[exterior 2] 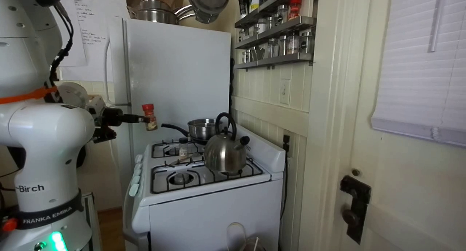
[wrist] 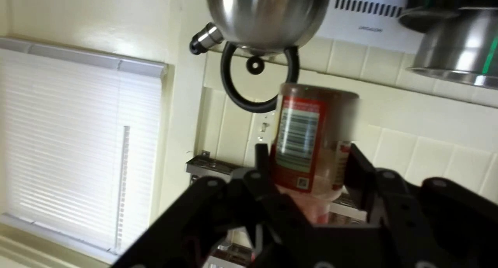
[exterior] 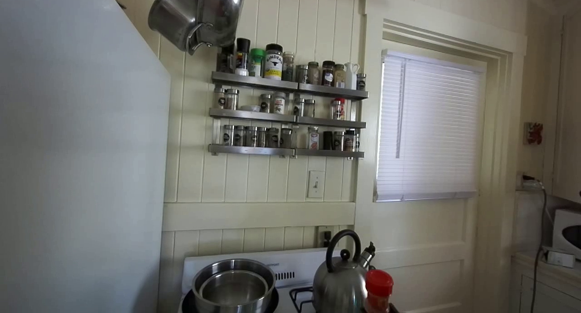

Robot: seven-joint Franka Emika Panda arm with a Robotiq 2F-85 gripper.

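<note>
Wrist view shows your claw (wrist: 307,153) gripping the body of a spice jar (wrist: 314,141) from both sides, the base poking out beyond it. You're looking at clear walls, a red cap and a red label panel printed with a barcode; the contents are too blurred to name. In an exterior view the jar hangs cap up, leaning slightly, with air between its base and the stove's tabletop (exterior 2: 218,186); whether it is over the front edge or short of it, you can't tell. On that tabletop, a dark-capped bottle (exterior 2: 183,149) stands forward of a kettle (exterior 2: 224,156), and a saucepan (exterior 2: 200,130) points its long handle toward the front. Higher up, metal-edged wall shelves (exterior: 252,116) stand well apart from your claw.
</note>
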